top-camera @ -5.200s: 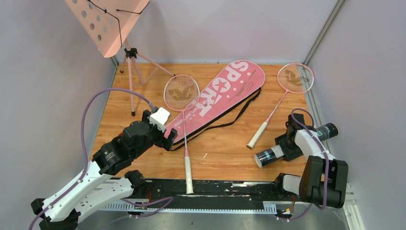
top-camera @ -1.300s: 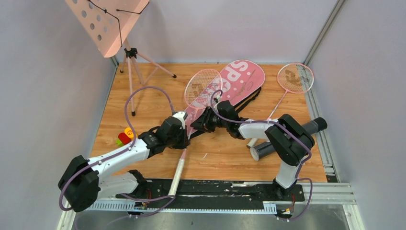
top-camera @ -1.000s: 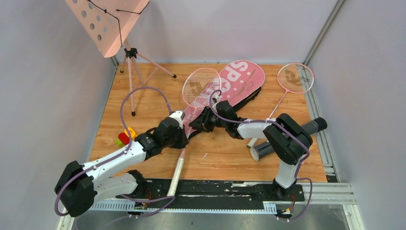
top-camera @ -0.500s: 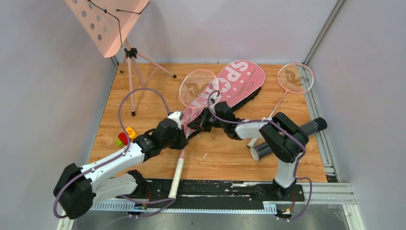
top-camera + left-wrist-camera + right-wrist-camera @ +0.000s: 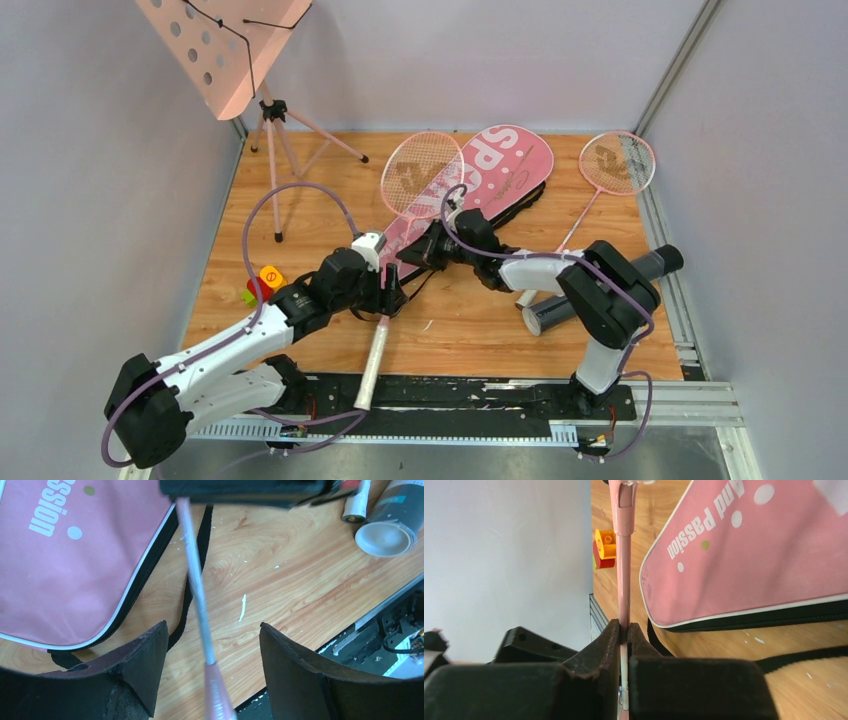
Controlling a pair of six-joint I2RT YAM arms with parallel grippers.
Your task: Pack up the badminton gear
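Observation:
A pink-framed racket [image 5: 423, 175] lies slanted, its head over the pink "SPORT" bag [image 5: 497, 165] and its white handle [image 5: 372, 358] toward the near rail. My right gripper [image 5: 425, 252] is shut on its thin shaft [image 5: 624, 580], which is pinched between the right gripper's [image 5: 628, 627] jaws. My left gripper [image 5: 388, 292] is open. In the left wrist view the shaft [image 5: 196, 580] runs between the left gripper's [image 5: 212, 632] spread fingers [image 5: 145, 665], touching neither. A second racket [image 5: 618, 162] lies at the far right. The black tube [image 5: 600, 290] lies near the right arm.
A pink perforated music stand [image 5: 225, 45] on tripod legs [image 5: 275, 170] stands at the far left. Small orange and red blocks [image 5: 262, 282] sit beside the left arm. The bag's black strap [image 5: 500, 235] trails across the wooden floor. A black rail [image 5: 480, 395] runs along the near edge.
My left gripper has opened off the racket shaft and drawn slightly back. The right gripper has closed on the shaft, and the racket head has swung a little to the right.

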